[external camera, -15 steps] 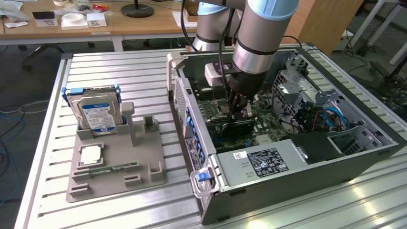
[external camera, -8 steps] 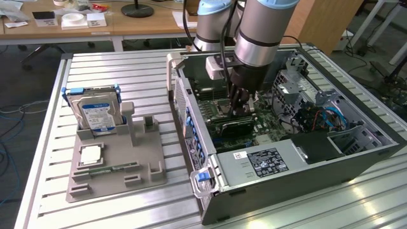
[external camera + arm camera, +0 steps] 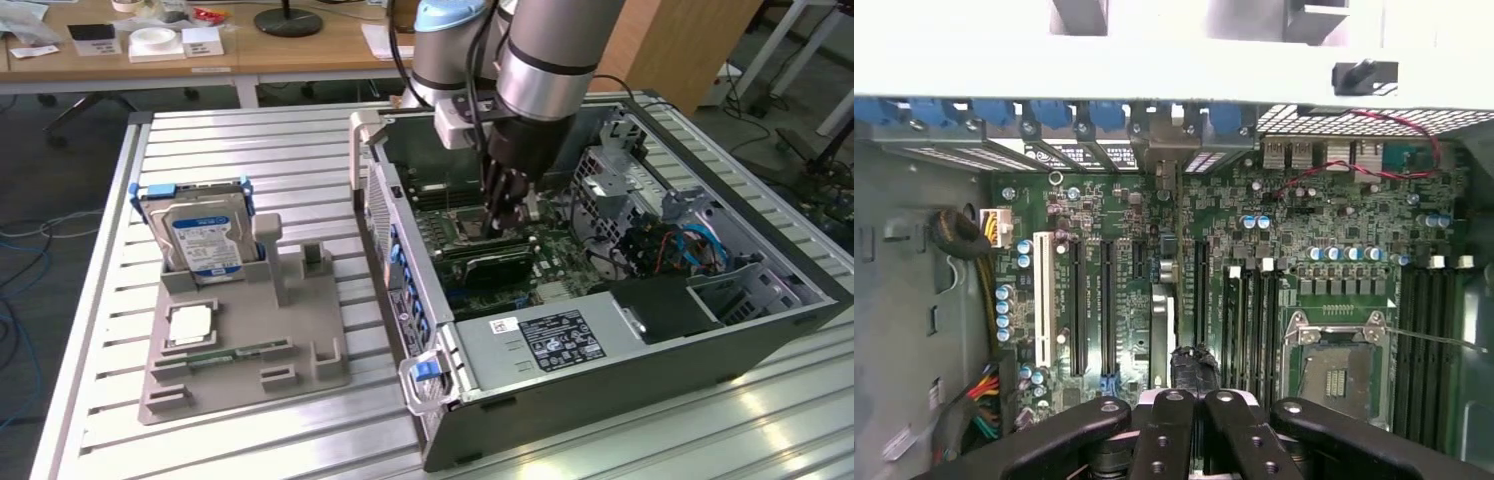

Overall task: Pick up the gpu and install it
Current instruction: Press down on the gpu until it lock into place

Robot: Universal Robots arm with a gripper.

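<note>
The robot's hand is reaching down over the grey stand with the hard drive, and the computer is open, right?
Not quite. The gripper is reaching down inside the open computer case, above the green motherboard, not over the grey stand with the hard drive. The exterior view shows it. The computer is open, yes.
</note>
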